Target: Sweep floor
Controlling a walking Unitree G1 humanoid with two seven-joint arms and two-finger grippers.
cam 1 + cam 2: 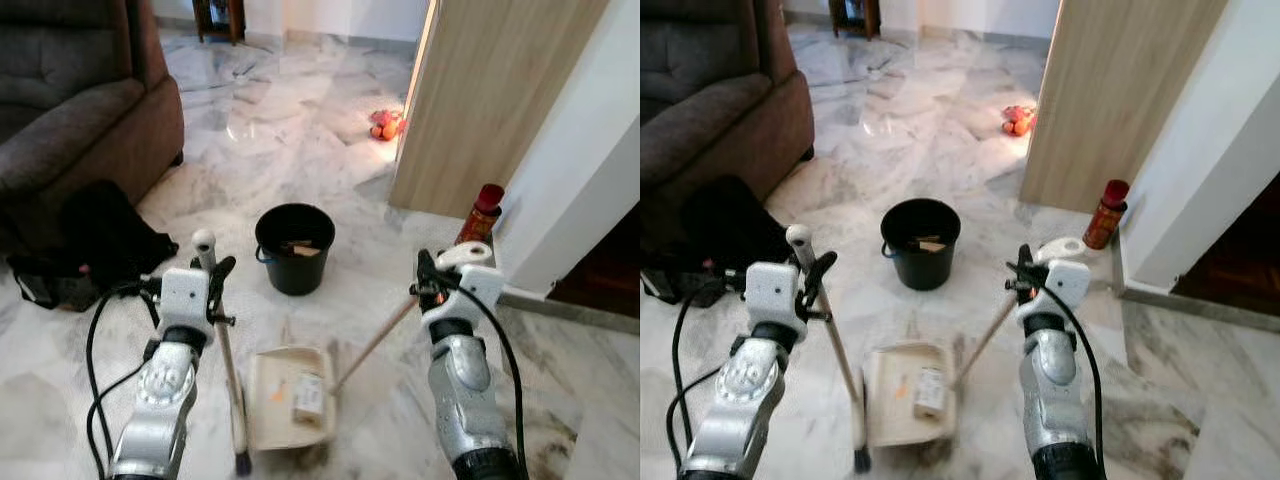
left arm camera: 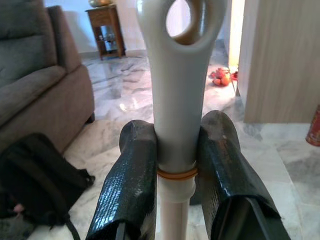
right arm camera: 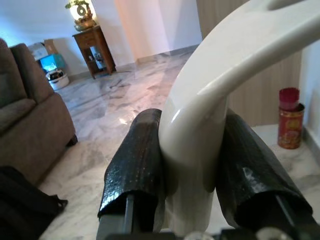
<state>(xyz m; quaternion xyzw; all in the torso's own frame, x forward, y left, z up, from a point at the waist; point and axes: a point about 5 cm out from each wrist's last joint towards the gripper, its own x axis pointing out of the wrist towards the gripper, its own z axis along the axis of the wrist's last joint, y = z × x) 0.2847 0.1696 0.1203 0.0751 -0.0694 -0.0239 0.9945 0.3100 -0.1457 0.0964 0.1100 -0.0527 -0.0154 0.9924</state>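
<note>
The dustpan [image 1: 290,395], loaded with scraps, lies near of the black bucket [image 1: 294,247], its long handle [image 1: 375,343] clamped in the right gripper [image 1: 428,272] while the left gripper [image 1: 212,280] clamps the broom [image 1: 226,352].

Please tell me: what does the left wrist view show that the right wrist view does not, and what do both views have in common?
Left wrist view alone: the left gripper shut on the broom handle, which has a hole at its top, a black backpack on the floor, and orange toys by the wooden panel.

Right wrist view alone: the right gripper shut on the curved dustpan handle, and a whole red can.

Both: the brown sofa, the marble floor and the small wooden table.
</note>
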